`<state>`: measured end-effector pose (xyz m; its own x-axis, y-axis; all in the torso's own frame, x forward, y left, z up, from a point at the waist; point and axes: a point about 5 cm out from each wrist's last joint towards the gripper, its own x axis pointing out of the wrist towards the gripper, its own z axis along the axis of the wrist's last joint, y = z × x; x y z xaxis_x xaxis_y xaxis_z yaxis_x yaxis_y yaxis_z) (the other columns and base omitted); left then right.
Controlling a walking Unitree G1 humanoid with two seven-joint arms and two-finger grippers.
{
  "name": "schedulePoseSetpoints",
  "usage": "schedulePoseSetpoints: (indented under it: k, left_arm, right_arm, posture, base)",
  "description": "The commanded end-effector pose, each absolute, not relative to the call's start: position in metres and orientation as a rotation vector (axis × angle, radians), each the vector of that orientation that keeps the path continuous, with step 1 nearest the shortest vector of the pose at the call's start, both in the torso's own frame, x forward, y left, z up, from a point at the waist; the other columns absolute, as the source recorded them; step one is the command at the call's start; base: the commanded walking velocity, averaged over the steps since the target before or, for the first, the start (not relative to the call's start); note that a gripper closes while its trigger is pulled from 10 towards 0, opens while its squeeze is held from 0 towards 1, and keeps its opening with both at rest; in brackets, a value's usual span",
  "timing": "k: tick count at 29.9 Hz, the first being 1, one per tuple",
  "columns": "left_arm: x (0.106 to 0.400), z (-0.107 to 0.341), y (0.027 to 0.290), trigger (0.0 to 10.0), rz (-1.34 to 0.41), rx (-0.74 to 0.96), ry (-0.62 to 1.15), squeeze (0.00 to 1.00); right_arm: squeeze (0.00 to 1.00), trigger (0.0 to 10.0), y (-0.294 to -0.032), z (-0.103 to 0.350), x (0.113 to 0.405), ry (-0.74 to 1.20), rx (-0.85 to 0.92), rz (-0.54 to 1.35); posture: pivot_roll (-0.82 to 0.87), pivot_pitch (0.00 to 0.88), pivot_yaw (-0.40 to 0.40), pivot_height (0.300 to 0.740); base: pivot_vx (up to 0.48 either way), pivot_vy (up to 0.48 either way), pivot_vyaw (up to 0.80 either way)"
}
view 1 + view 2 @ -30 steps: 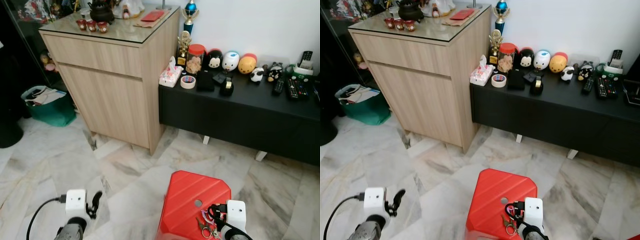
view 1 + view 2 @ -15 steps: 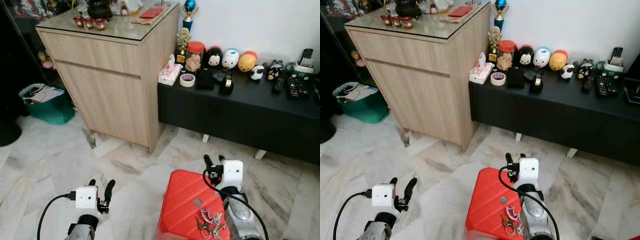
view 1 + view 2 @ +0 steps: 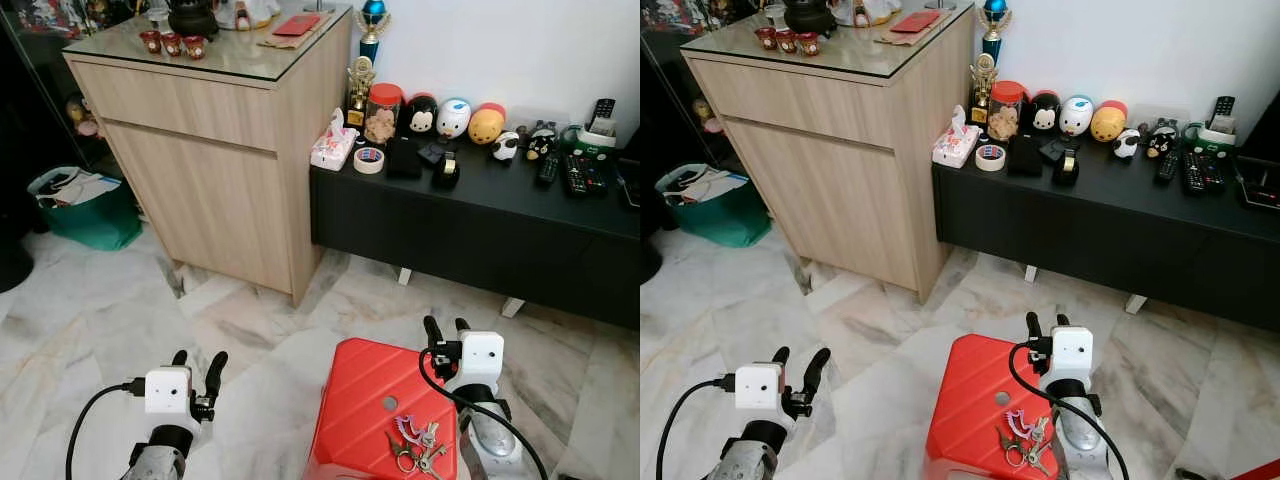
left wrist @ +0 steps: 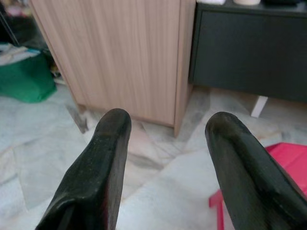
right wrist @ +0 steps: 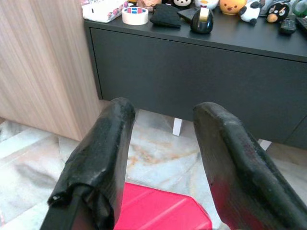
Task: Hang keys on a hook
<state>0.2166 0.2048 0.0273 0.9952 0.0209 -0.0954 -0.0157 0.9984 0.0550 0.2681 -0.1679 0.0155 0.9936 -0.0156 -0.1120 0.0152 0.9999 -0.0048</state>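
A bunch of keys (image 3: pixel 414 445) with a pink fob lies on top of a red plastic stool (image 3: pixel 365 400) in front of me. My right gripper (image 3: pixel 446 329) is raised over the stool's far right corner, open and empty, its fingers (image 5: pixel 103 158) aimed at the black cabinet. My left gripper (image 3: pixel 197 363) is lifted over the marble floor left of the stool, open with nothing in it, its fingers (image 4: pixel 98 167) facing the wooden cabinet's base. I see no hook.
A tall wooden cabinet (image 3: pixel 230 150) stands ahead on the left. Beside it runs a low black cabinet (image 3: pixel 480 220) crowded with toys, tape and remotes. A green bag (image 3: pixel 85 205) sits at the far left. Marble floor lies between them and me.
The camera has shifted slightly. My right gripper has moved a little right and higher over the stool; my left gripper has risen slightly. The keys lie where they were.
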Motion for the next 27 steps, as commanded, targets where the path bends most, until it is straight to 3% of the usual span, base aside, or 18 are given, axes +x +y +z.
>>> schedulePoseSetpoints:
  k: [1, 8, 21, 27]
  left_arm:
    - [0.216, 0.027, 0.205, 10.0, 0.03, 0.041, 0.106, 0.0]
    - [0.216, 0.026, 0.207, 10.0, 0.033, 0.044, 0.119, 0.0]
    - [0.216, 0.021, 0.206, 10.0, 0.025, 0.047, 0.146, 0.0]
    - [0.217, 0.02, 0.204, 10.0, 0.026, 0.042, 0.145, 0.0]
  right_arm:
    - [0.0, 10.0, -0.163, 0.017, 0.273, 0.126, 0.008, -0.018]
    - [0.0, 10.0, -0.159, 0.013, 0.275, 0.181, -0.002, -0.021]
    - [0.0, 10.0, -0.156, 0.012, 0.28, 0.212, 0.011, -0.015]
    - [0.0, 10.0, -0.153, 0.011, 0.282, 0.232, 0.012, 0.015]
  posture:
    - [0.05, 0.062, -0.019, 0.74]
    - [0.06, 0.07, -0.019, 0.74]
    - [0.06, 0.078, -0.017, 0.672]
    - [0.07, 0.072, -0.027, 0.672]
  base:
    - [0.0, 0.0, 0.0]
    - [0.0, 0.0, 0.0]
    - [0.0, 0.0, 0.0]
    - [0.0, 0.0, 0.0]
